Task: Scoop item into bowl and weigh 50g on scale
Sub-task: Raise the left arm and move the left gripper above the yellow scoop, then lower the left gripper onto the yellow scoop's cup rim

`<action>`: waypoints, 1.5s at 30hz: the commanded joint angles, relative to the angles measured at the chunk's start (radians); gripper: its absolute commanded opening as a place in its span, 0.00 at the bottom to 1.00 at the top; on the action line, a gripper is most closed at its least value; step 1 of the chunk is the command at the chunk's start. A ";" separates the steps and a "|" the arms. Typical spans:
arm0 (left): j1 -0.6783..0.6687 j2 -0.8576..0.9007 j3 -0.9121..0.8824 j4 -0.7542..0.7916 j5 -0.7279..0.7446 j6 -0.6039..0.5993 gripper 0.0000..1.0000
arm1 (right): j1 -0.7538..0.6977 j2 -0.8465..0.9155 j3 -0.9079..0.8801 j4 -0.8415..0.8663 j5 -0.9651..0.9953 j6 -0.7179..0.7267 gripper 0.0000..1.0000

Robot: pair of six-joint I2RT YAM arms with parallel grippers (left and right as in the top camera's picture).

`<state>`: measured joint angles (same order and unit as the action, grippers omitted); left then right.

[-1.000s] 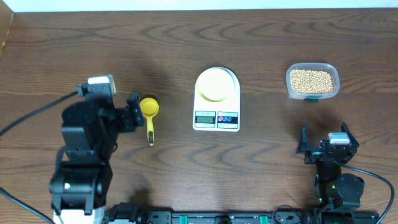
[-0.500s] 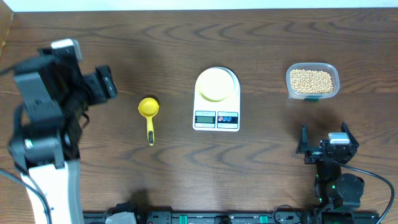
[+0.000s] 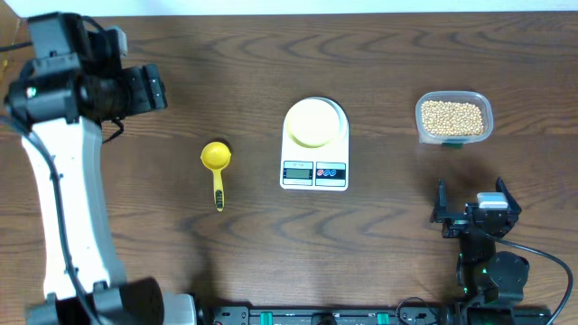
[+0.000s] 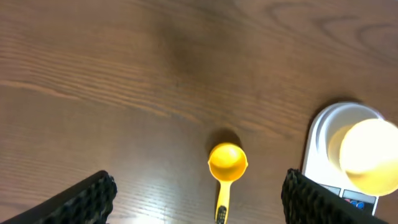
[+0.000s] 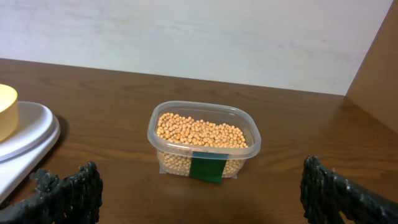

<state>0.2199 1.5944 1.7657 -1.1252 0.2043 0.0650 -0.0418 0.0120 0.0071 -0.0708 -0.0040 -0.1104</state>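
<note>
The item, small tan beans [image 3: 453, 116] [image 5: 202, 132], fills a clear tub at the right. The pale-yellow bowl [image 3: 314, 122] [image 4: 368, 155] [image 5: 5, 112] sits on the white scale [image 3: 314, 171] [image 4: 320, 134] [image 5: 25, 134] at the centre. A yellow scoop [image 3: 217, 161] [image 4: 227, 165] lies on the table left of the scale, handle toward the front. My left gripper [image 3: 158, 88] [image 4: 199, 186] is open and empty, raised at the far left, apart from the scoop. My right gripper [image 3: 470, 194] [image 5: 200, 171] stands open and empty in front of the tub.
The clear tub [image 3: 454, 117] [image 5: 204, 146] has a green label on its near side. The wooden table [image 3: 379, 244] ends at a pale wall along the back. The left arm's white link [image 3: 68, 199] spans the left side.
The left arm has swung back to the far left, away from the scoop, which stays lying on the table. The right arm has not moved.
</note>
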 commanded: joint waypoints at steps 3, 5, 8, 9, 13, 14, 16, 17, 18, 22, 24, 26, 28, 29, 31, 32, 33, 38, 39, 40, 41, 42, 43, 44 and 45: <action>0.003 0.095 0.024 -0.039 0.006 0.029 0.87 | 0.004 -0.006 -0.002 -0.005 0.005 -0.007 0.99; 0.003 0.127 0.024 -0.049 0.005 0.028 0.87 | 0.004 -0.006 -0.002 -0.005 0.005 -0.007 0.99; 0.003 0.171 0.024 -0.056 0.005 0.028 0.87 | 0.004 -0.006 -0.002 -0.005 0.005 -0.007 0.99; 0.003 0.182 0.024 -0.056 0.005 0.028 0.87 | 0.004 -0.006 -0.002 -0.005 0.005 -0.007 0.99; 0.003 0.231 0.024 -0.056 0.006 0.028 0.87 | 0.004 -0.006 -0.002 -0.005 0.005 -0.007 0.99; 0.003 0.240 0.023 -0.057 0.006 0.027 0.87 | 0.004 -0.006 -0.002 -0.005 0.005 -0.007 0.99; -0.002 0.261 0.023 -0.061 0.006 0.028 0.87 | 0.004 -0.006 -0.002 -0.005 0.005 -0.007 0.99; -0.006 0.269 0.023 -0.063 0.006 0.028 0.87 | 0.004 -0.006 -0.002 -0.005 0.005 -0.007 0.99; -0.010 0.278 0.023 -0.063 0.006 0.028 0.87 | 0.004 -0.006 -0.002 -0.005 0.005 -0.007 0.99; -0.039 0.322 0.023 -0.063 0.005 0.028 0.87 | 0.004 -0.006 -0.002 -0.005 0.005 -0.007 0.99; -0.052 0.345 0.023 -0.063 0.005 0.028 0.87 | 0.004 -0.006 -0.002 -0.005 0.005 -0.007 0.99; -0.063 0.367 0.023 -0.063 0.005 0.028 0.87 | 0.004 -0.006 -0.002 -0.005 0.005 -0.007 0.99; -0.069 0.386 0.023 -0.063 0.005 0.028 0.87 | 0.004 -0.006 -0.002 -0.005 0.005 -0.007 0.99; -0.072 0.396 0.023 -0.064 0.005 0.028 0.87 | 0.004 -0.006 -0.002 -0.005 0.005 -0.007 0.99; -0.074 0.414 0.023 -0.064 0.005 0.028 0.87 | 0.004 -0.006 -0.002 -0.005 0.005 -0.007 0.99; -0.074 0.423 0.023 -0.066 0.005 0.028 0.87 | 0.004 -0.006 -0.002 -0.005 0.005 -0.007 0.99; -0.074 0.431 0.021 -0.068 0.005 0.028 0.87 | 0.004 -0.006 -0.002 -0.005 0.005 -0.007 0.99; -0.074 0.439 -0.003 -0.068 0.005 0.028 0.87 | 0.004 -0.006 -0.002 -0.005 0.005 -0.007 0.99; -0.074 0.439 -0.008 -0.068 0.005 0.028 0.87 | 0.004 -0.006 -0.002 -0.005 0.005 -0.007 0.99; -0.074 0.439 -0.013 -0.068 0.006 0.028 0.87 | 0.004 -0.006 -0.002 -0.005 0.005 -0.007 0.99; -0.074 0.439 -0.017 -0.068 0.006 0.027 0.87 | 0.004 -0.006 -0.002 -0.005 0.005 -0.007 0.99; -0.075 0.439 -0.025 -0.067 0.006 0.027 0.87 | 0.004 -0.006 -0.002 -0.005 0.005 -0.007 0.99; -0.076 0.439 -0.031 -0.067 0.006 0.028 0.87 | 0.004 -0.006 -0.002 -0.005 0.005 -0.007 0.99; -0.076 0.439 -0.038 -0.067 0.006 0.027 0.87 | 0.004 -0.006 -0.002 -0.005 0.005 -0.007 0.99; -0.076 0.439 -0.047 -0.066 0.006 0.027 0.87 | 0.004 -0.006 -0.002 -0.005 0.005 -0.007 0.99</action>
<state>0.1448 2.0296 1.7447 -1.1854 0.2047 0.0795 -0.0418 0.0120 0.0071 -0.0708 -0.0040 -0.1104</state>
